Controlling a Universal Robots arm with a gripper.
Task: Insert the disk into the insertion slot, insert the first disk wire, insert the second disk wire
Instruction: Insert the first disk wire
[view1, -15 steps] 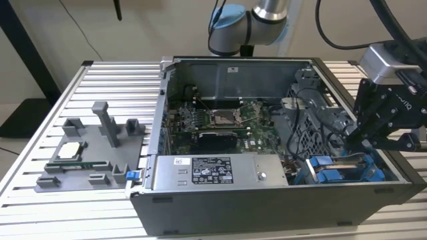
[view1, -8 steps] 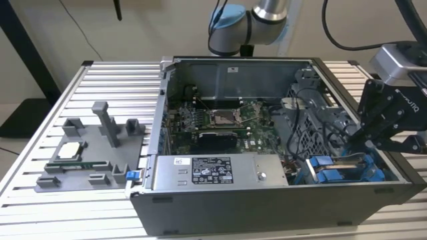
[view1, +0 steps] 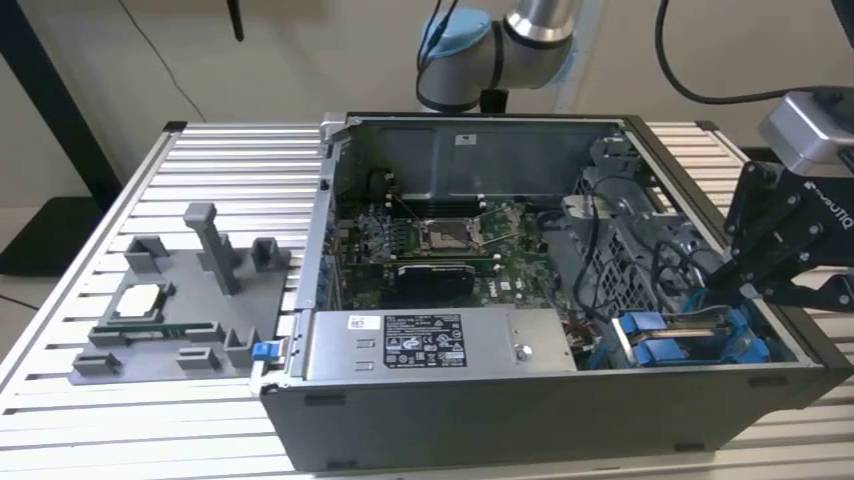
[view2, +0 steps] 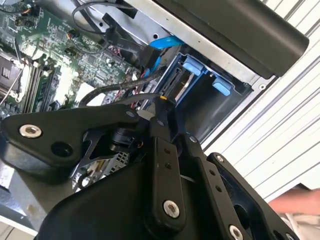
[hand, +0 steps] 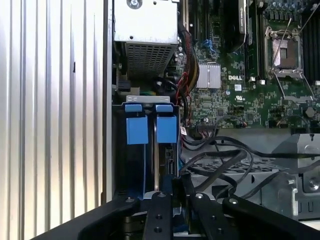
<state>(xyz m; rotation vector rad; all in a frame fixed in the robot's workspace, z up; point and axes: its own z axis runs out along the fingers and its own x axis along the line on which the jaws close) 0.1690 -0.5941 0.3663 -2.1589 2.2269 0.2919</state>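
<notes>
The insertion slot (view1: 667, 345) is the blue-railed bay at the case's front corner on the exterior view's right. In the first wrist view two blue tabs (hand: 136, 130) mark the insertion slot, and the disk (hand: 169, 160) sits edge-up in it below one tab. Its silver edge (view2: 182, 90) also shows in the second wrist view. My gripper (view1: 714, 300) reaches down into the case right over the bay. Its fingers (hand: 176, 182) are drawn together at the disk's near end. A black disk wire (view2: 107, 90) runs into the fingertips (view2: 164, 102).
A labelled grey power-supply box (view1: 427, 340) lies beside the bay, and a perforated cage (view1: 641, 240) with loose black cables (hand: 215, 165) stands behind it. A blue flat cable (view2: 160, 50) hangs nearby. A grey fixture (view1: 187, 300) sits on the ribbed table (view1: 240, 160). A blurred hand (view2: 300, 200) is nearby.
</notes>
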